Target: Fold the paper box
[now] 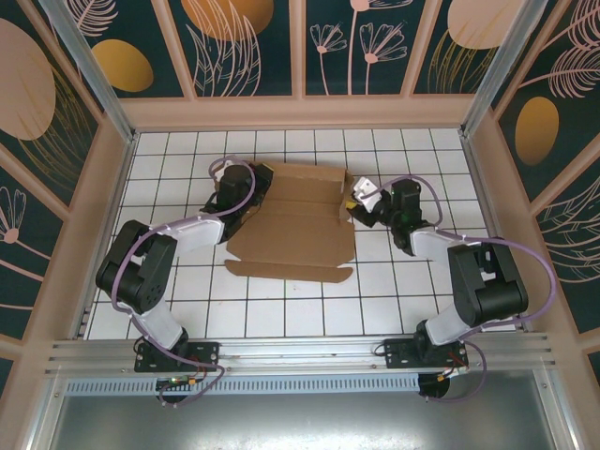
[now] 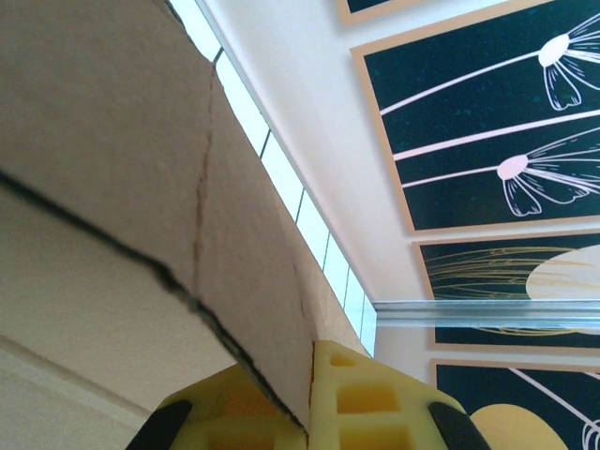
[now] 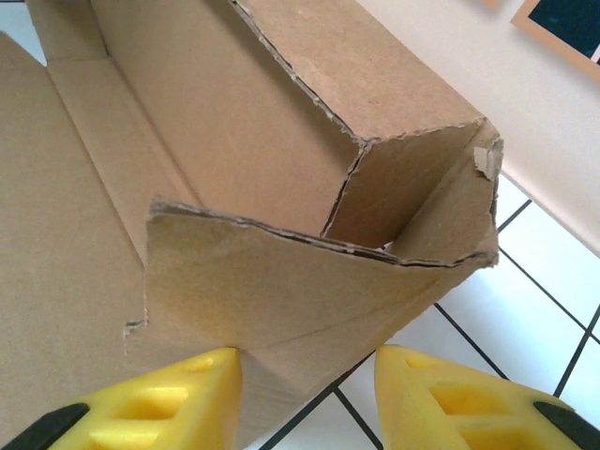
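The box (image 1: 291,234) is partly formed, short of halfway by my reckoning. Its base lies flat on the tiles (image 1: 281,309) between the two grippers.

The left gripper (image 2: 302,398) has its fingers (image 2: 375,403) pressed together on a raised cardboard wall. The wall's edge runs down into the thin slit between them, and its face rises up and away from their tips.

The right gripper (image 3: 305,366) has its fingers spread. An end flap (image 3: 281,291) stands upright just beyond them and dips into the gap. It touches one finger, while bare tile shows between it and the other, so I judge it guided rather than clamped. Beyond that flap the far wall (image 3: 216,122) is up, and a short tab (image 3: 403,187) turns in from it to make a corner pocket.

As for what looks left to do, the corner by the right fingers is loose and open at the top, with the end flap not folded over or locked. The long near flap (image 1: 286,272), on the arms' side of both sets of fingers, lies flat on the tiles, unfolded. How finished the corner at the left fingers is, I cannot tell.
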Controlling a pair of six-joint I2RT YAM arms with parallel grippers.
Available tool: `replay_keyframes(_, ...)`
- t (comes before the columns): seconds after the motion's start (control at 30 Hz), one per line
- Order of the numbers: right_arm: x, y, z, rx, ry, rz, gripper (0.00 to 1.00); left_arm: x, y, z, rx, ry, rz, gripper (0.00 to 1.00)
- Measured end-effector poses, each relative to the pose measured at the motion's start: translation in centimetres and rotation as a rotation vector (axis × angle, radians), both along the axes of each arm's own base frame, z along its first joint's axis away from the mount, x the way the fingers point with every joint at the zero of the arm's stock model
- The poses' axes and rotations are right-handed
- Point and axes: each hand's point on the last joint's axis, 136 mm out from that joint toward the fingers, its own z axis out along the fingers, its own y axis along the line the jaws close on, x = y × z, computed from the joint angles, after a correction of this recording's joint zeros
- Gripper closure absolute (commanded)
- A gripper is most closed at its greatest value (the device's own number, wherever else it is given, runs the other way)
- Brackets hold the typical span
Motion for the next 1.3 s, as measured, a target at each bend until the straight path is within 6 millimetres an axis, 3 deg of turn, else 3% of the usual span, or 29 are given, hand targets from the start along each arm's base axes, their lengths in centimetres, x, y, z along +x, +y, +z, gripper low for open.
replay_keyframes(0.37, -0.5, 1.9, -0.5, -0.132, -0.087, -0.068, 0.74, -0.4, -0.1, -0.1, 0.028, -0.016, -0.027, 1.00)
replay_keyframes(0.57, 0.1, 0.8, -0.5, -0.194, -0.138, -0.198, 0.77, -0.4, -0.2, -0.1, 0.038, -0.020, -0.033, 1.00)
replay_keyframes(0.77, -0.3, -0.3, -0.5, -0.197, -0.159, -0.253, 0.71, -0.6, -0.1, -0.3, 0.052, -0.024, -0.040, 1.00)
replay_keyframes(1.03, -0.5, -1.7, 1.7, -0.078, -0.178, -0.253, 0.75, -0.6, -0.1, -0.2, 0.052, -0.024, -0.043, 1.00)
replay_keyframes(1.17, -0.4, -2.0, 2.3, -0.011, -0.164, -0.237, 0.64, -0.7, -0.1, -0.3, 0.053, -0.025, -0.043, 1.00)
replay_keyframes(1.3, -0.9, -0.5, 1.8, 0.036, -0.119, -0.155, 0.54, -0.7, -0.1, -0.3, 0.059, -0.027, -0.045, 1.00)
